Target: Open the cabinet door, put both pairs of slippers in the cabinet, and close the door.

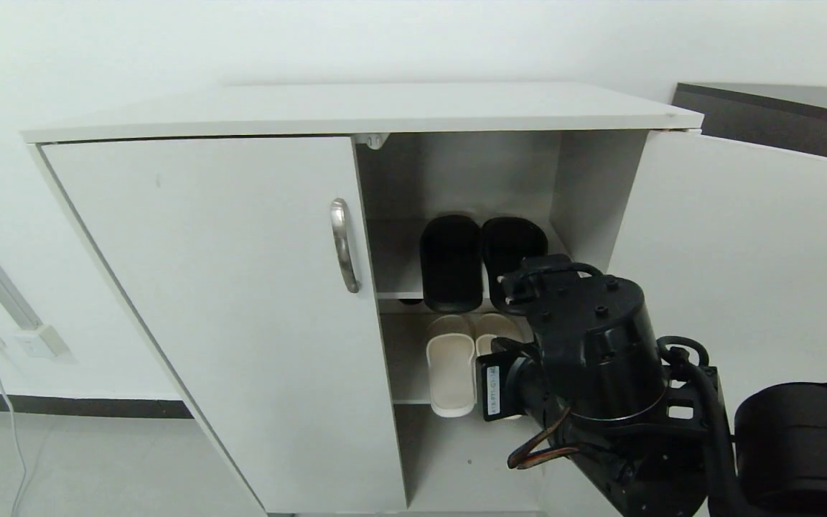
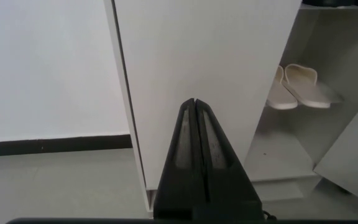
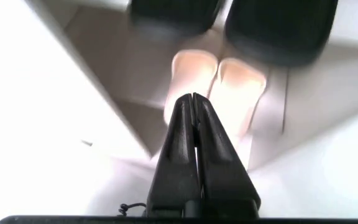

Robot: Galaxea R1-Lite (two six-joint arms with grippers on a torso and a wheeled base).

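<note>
Black slippers (image 1: 451, 262) are sitting on the cabinet's (image 1: 356, 108) upper shelf, white slippers (image 1: 451, 366) on the shelf below. The right door (image 1: 744, 251) is hanging wide open. The right arm (image 1: 593, 345) is hovering before the opening, blocking part of both pairs, right gripper (image 3: 195, 99) jaws pressed together. The left gripper (image 2: 194, 102), jaws together too, is facing the shut left door (image 1: 205, 287).

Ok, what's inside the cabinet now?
Black slippers on the upper shelf, cream slippers below them. The closed left door hides the rest; the right arm covers part of both pairs.
</note>
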